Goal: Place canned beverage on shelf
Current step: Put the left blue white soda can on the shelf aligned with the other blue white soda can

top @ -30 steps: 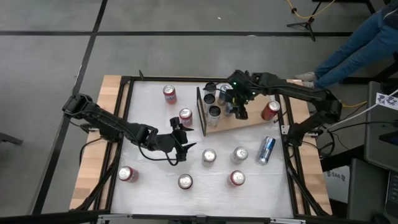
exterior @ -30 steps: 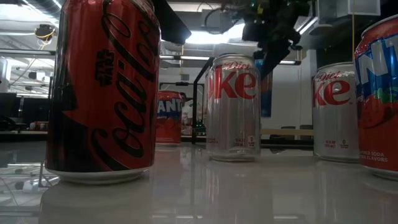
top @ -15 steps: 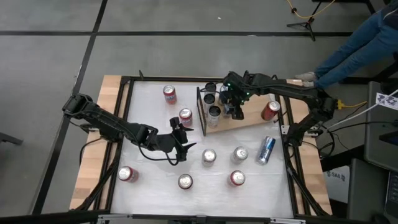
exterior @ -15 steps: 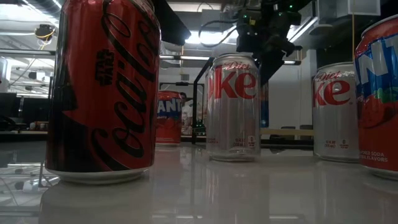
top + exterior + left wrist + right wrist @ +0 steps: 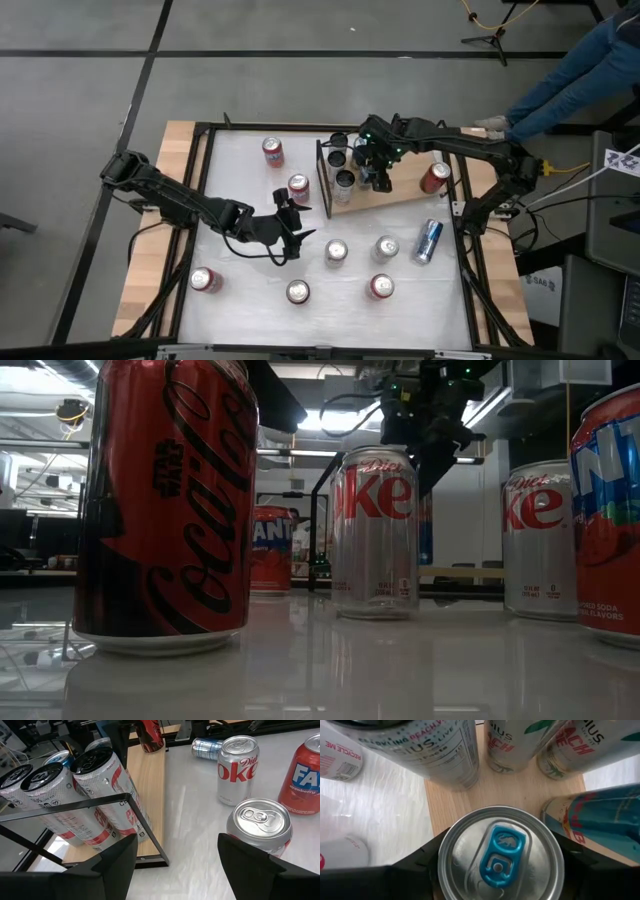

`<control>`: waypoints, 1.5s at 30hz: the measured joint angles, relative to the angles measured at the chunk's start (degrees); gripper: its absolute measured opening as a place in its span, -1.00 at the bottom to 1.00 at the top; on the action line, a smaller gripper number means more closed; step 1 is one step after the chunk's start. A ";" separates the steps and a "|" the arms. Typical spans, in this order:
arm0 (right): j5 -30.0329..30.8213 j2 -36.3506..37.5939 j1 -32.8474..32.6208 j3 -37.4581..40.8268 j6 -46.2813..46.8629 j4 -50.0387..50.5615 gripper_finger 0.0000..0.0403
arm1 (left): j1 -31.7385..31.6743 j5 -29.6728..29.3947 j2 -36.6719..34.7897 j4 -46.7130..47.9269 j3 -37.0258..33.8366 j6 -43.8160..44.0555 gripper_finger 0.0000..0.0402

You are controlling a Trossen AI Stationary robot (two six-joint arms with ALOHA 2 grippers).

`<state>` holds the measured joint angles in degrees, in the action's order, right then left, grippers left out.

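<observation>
Blue-tabbed can (image 5: 500, 860) gripped in right tool (image 5: 378, 177) over shelf (image 5: 405, 192), slim cans (image 5: 343, 160) crowding alongside, left tool (image 5: 291, 222) open, empty.

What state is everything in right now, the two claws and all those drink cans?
Right claw: closed around a blue-tabbed can over the shelf.
Left claw: open, empty.
Celsius cans: upright on the shelf.
Blue can: lying on its side on the table.
Diet Coke cans: upright.
</observation>
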<state>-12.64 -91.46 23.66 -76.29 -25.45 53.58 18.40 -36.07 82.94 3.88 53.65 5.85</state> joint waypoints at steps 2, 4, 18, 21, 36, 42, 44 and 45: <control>0.02 0.00 0.00 0.00 0.01 0.01 0.20 | 0.00 0.00 0.00 0.00 0.00 0.00 0.32; 0.02 0.00 0.00 0.00 0.02 0.02 0.20 | 0.00 0.00 0.00 0.00 0.00 0.00 0.32; 0.26 -0.04 0.00 0.02 -0.50 0.27 0.32 | 0.00 0.00 0.00 -0.02 0.00 0.00 0.32; 0.52 -0.22 0.00 0.17 -0.50 0.54 0.48 | 0.01 0.00 0.00 0.00 0.00 0.02 0.32; 4.97 -0.17 -0.02 0.15 -0.32 0.39 0.74 | 0.02 0.00 0.00 0.00 0.00 0.02 0.32; 4.10 -0.09 -0.02 0.15 -0.26 0.57 0.74 | 0.00 0.00 0.00 -0.01 0.00 0.02 0.32; 4.09 -0.07 -0.02 0.13 -0.24 0.57 0.74 | 0.01 0.00 0.00 -0.01 -0.01 0.02 0.32; 4.09 -0.09 -0.02 0.12 -0.24 0.61 0.74 | 0.00 0.00 0.00 -0.01 0.00 0.01 0.32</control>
<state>-8.56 -91.55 23.64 -76.17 -25.69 54.19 18.40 -36.07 82.94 3.86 53.65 5.86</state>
